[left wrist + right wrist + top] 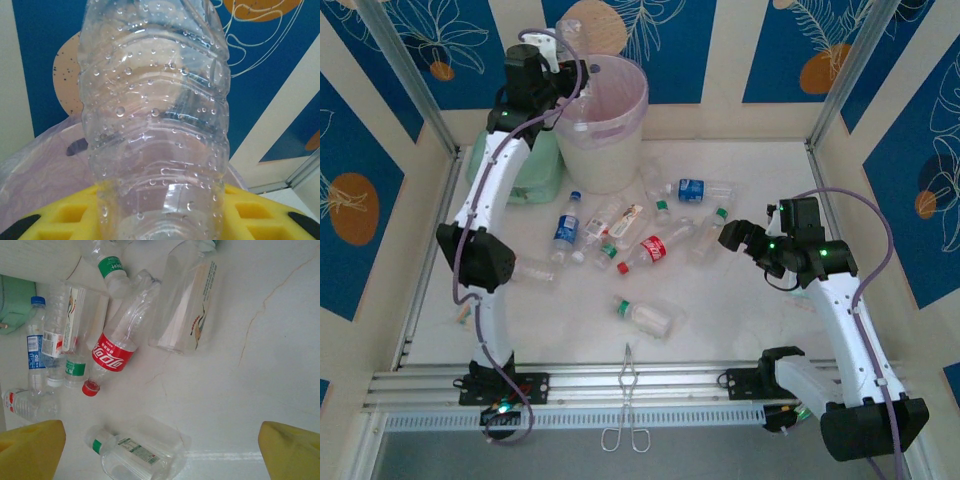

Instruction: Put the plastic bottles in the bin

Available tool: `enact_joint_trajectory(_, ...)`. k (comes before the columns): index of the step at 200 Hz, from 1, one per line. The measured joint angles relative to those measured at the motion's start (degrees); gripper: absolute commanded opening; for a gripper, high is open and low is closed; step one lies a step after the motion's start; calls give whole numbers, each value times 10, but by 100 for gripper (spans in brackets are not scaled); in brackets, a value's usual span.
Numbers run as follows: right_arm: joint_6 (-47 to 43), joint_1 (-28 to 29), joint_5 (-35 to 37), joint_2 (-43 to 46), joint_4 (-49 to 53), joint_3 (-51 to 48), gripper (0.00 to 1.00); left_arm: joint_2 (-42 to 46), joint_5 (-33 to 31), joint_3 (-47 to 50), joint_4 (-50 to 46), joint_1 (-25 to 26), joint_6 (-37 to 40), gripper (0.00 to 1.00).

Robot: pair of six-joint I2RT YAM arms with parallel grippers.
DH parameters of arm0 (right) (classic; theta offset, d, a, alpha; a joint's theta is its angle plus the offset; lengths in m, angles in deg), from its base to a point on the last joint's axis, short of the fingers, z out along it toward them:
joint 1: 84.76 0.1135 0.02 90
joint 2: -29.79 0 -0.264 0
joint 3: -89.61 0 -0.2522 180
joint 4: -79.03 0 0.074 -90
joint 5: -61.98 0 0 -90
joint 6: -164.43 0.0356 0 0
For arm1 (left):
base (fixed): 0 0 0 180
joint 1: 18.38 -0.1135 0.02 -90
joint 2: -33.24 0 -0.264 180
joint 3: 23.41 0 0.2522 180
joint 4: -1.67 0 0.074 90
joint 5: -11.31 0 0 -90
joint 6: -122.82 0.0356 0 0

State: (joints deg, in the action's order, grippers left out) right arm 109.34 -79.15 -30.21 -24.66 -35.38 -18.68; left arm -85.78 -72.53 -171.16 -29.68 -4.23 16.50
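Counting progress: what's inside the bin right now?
Inside the bin, just the pinkish liner can be made out. The left gripper, holding a clear bottle, covers the left rim, and the near wall hides the bottom.

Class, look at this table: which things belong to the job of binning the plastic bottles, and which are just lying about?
Belong to the job:
raised clear bottle
red-label bottle
blue-capped bottle
green-capped bottle
bin

Just lying about:
mint-green case
metal tongs
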Motion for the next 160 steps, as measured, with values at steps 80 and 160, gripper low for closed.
enact_joint_trajectory(80,-3,-2,-11,7,-2,-9,99,37,-35,36,147,0,-24,0)
enact_joint_trajectory(160,-6,-26,-1,66,35,3,99,-151,-31,-164,-28,0,0,0)
